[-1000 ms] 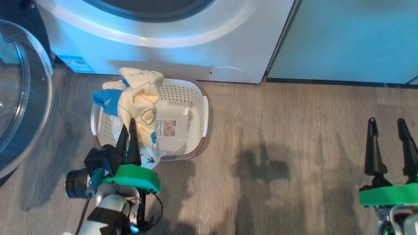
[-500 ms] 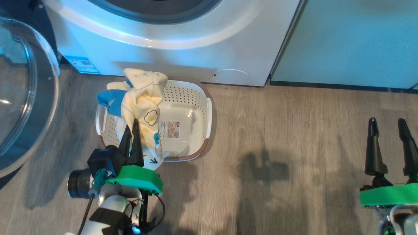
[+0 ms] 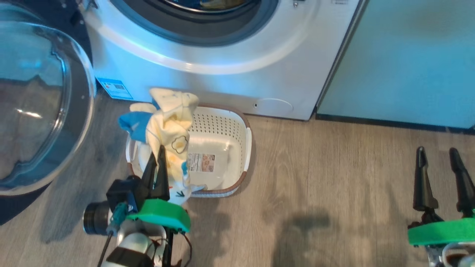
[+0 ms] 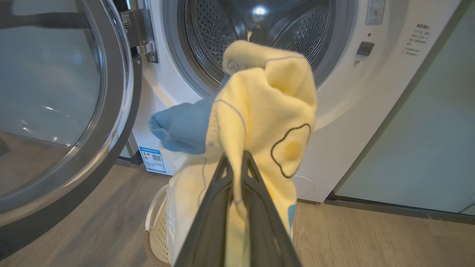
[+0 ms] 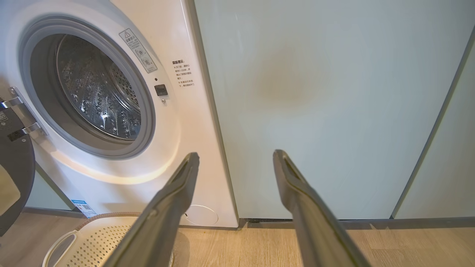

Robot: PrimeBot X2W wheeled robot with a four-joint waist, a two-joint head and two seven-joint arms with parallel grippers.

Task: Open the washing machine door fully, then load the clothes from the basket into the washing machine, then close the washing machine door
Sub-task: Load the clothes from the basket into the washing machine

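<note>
My left gripper (image 3: 159, 152) is shut on the clothes (image 3: 169, 129), a cream-yellow bundle with a blue patch, held up above the left half of the basket (image 3: 232, 129). In the left wrist view the clothes (image 4: 267, 107) hang over my fingers (image 4: 256, 207) in front of the washing machine (image 4: 345, 92) and its drum mouth. The washing machine door (image 3: 79, 122) stands swung open at the left. My right gripper (image 3: 440, 155) is open over bare floor at the lower right. The right wrist view shows the washing machine (image 5: 174, 122) and the basket (image 5: 96, 239).
Pale teal cabinet panels (image 3: 408, 59) stand to the right of the washer. Wood floor (image 3: 315, 178) spreads between the basket and my right gripper. The open door (image 4: 111, 122) juts out over the floor left of the basket.
The head view has tilted up, so more of the drum mouth shows and everything sits lower. The bundle stays held in my left gripper; the right gripper keeps its pose.
</note>
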